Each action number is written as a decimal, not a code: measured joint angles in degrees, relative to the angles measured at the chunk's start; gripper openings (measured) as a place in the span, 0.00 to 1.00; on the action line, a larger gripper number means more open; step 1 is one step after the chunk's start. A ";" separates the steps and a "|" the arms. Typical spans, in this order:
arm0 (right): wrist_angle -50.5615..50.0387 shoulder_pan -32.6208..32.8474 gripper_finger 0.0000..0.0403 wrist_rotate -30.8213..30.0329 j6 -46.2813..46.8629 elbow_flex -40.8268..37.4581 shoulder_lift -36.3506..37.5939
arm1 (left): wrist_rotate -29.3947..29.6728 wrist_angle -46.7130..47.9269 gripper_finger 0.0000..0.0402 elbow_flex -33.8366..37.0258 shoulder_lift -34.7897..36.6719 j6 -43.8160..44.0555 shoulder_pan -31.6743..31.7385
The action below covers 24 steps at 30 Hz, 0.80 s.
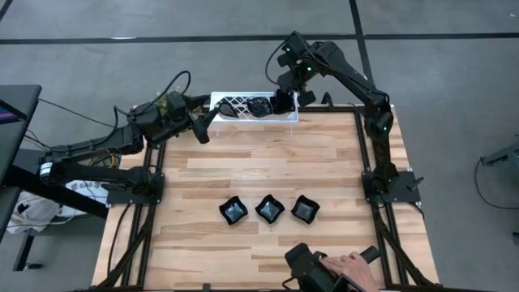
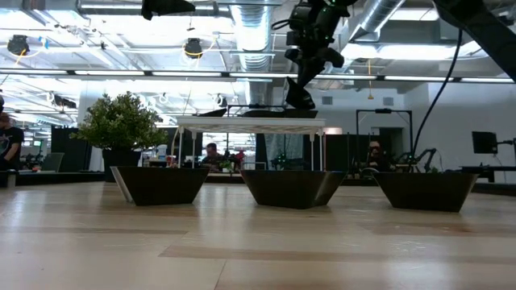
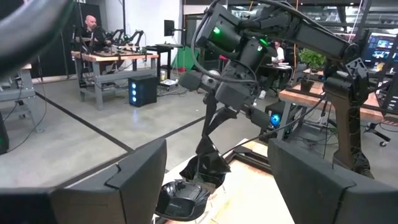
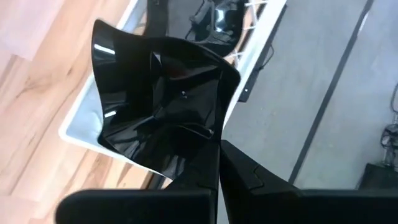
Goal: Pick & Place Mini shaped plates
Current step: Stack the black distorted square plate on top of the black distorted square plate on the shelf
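Three glossy black wavy-edged plates [image 1: 233, 211], [image 1: 270, 208], [image 1: 305, 209] stand in a row on their bases on the wooden table, nearer its near edge. At the far edge stands a white lattice rack [image 1: 235, 105] with another black plate [image 3: 180, 196] lying in it. My right gripper [image 1: 284, 101] hovers over the rack's right end, shut on a wavy-edged square plate [image 4: 161, 118]. My left gripper [image 1: 201, 130] waits open beside the rack's left end, its fingers level and pointing toward the rack. My right gripper pinches the square plate's rim [image 4: 202, 146] between its two fingers, near one corner. The fingers slant down from above. The plate [image 3: 208, 163] hangs tilted below them over the rack; whether its lower edge touches the rack, I cannot tell.
A person's hand [image 1: 350, 266] rests on a dark device at the table's near edge. A green potted plant [image 2: 121, 121] shows beyond the table in the low view. Bare wood lies between the rack and the row of plates.
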<state>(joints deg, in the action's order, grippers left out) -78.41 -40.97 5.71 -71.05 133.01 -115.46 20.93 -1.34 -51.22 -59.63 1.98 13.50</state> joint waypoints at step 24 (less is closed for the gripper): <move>1.49 -0.39 0.00 -1.70 -0.02 -3.65 -0.09 | 0.02 -0.06 0.70 0.00 0.01 -0.50 0.00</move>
<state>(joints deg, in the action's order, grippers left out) -76.93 -41.36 4.01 -71.07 129.36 -115.55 20.95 -1.40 -51.22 -59.62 1.48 13.50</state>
